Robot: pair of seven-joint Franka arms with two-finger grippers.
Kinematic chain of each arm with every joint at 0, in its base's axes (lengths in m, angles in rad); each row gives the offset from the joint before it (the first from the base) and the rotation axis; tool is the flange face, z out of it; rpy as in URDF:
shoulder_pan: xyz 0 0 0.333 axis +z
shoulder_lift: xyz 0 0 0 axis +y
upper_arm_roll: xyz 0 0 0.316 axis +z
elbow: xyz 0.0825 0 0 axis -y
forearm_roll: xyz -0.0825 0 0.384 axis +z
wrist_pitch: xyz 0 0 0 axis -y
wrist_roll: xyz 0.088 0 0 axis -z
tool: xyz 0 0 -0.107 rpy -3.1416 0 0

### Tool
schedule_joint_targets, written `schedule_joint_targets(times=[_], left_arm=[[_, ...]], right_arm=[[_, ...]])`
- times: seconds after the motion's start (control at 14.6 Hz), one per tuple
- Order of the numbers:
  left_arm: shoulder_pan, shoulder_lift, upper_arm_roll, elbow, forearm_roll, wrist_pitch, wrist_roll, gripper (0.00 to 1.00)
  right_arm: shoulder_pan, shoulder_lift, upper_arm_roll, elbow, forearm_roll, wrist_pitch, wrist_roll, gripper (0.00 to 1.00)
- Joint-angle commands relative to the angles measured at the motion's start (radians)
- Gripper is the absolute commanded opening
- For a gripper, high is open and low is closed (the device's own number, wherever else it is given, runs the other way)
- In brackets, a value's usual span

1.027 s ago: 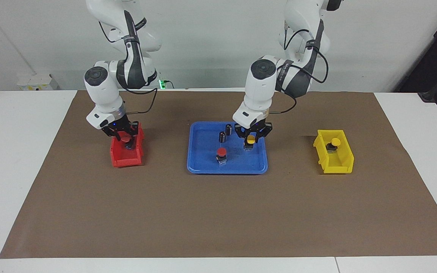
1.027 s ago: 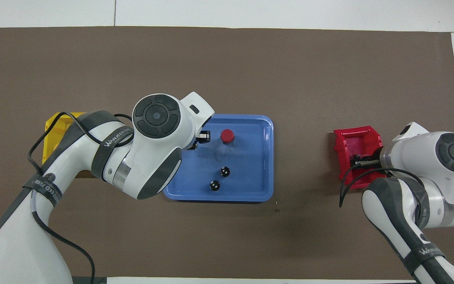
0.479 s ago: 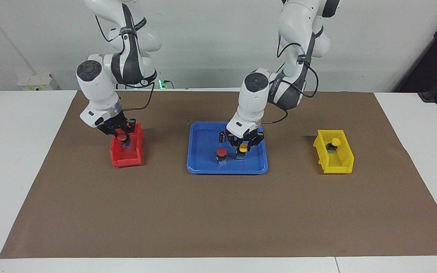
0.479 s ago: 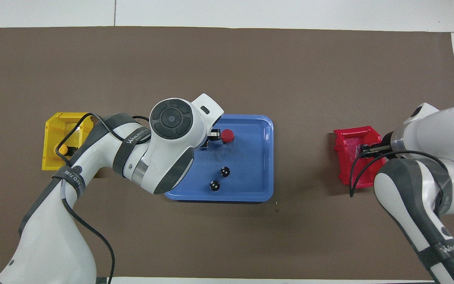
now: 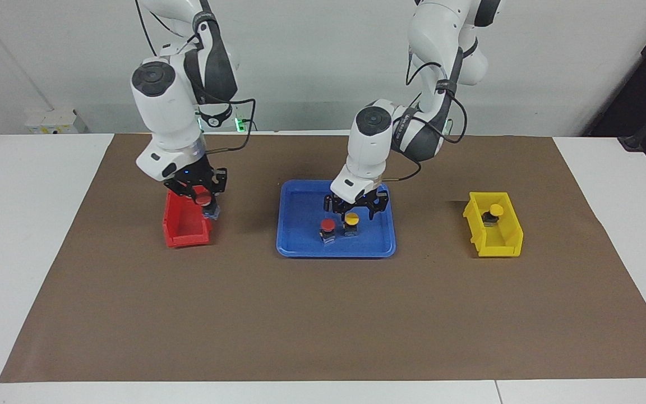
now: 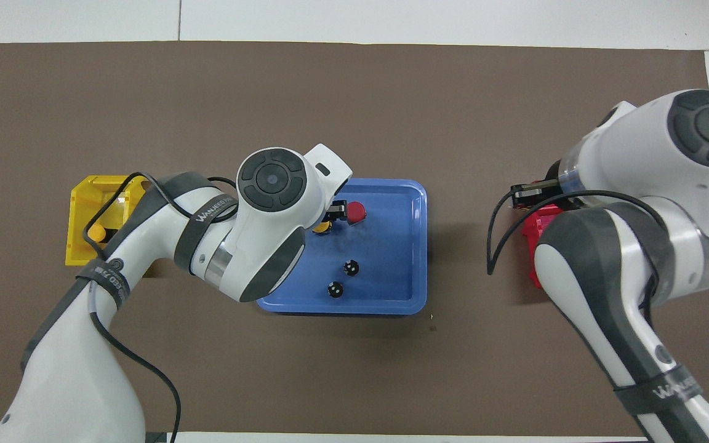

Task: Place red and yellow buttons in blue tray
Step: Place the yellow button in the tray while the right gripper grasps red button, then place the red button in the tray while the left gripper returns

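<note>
The blue tray point(image 5: 300, 247) point(image 6: 391, 246) lies mid-table. In it a red button point(image 5: 327, 225) point(image 6: 355, 211) and a yellow button point(image 5: 351, 217) point(image 6: 322, 227) stand side by side. My left gripper point(image 5: 354, 211) hangs low over the yellow button, open, a finger on either side of the cap. My right gripper point(image 5: 203, 197) is shut on a second red button point(image 5: 206, 201), held in the air over the tray-side edge of the red bin point(image 5: 185, 227). Another yellow button point(image 5: 494, 211) point(image 6: 97, 234) sits in the yellow bin point(image 5: 497, 238) point(image 6: 84, 197).
Two dark capless cylinders point(image 6: 351, 267) point(image 6: 334, 289) stand in the tray, nearer to the robots than the buttons. The red bin lies toward the right arm's end of the table, the yellow bin toward the left arm's end. Brown paper covers the table.
My left gripper lowered the yellow button into the tray beside the red one and opened. My right gripper shut on the red button in the red bin and lifted it out toward the tray.
</note>
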Motion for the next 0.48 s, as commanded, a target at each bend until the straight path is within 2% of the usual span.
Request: schedule_joint_targets(times=[0.0,0.27,0.41], left_arm=[[0.133,-0.120,0.016,-0.006,-0.019,-0.134,0.170,0.91],[0.364,-0.146,0.016,-0.011,-0.019,-0.146,0.456,0.92],[0.456,-0.167,0.016,-0.070,-0.019,-0.117,0.547,0.91]], right_arm=[[0.087,0.074,0.001,0.028,0.035,0.086,0.148,0.38],[0.191,0.154,0.000,0.026,0.020,0.189,0.297,0.39],[0.251,0.212,-0.002,0.026,-0.032,0.235,0.347,0.40]])
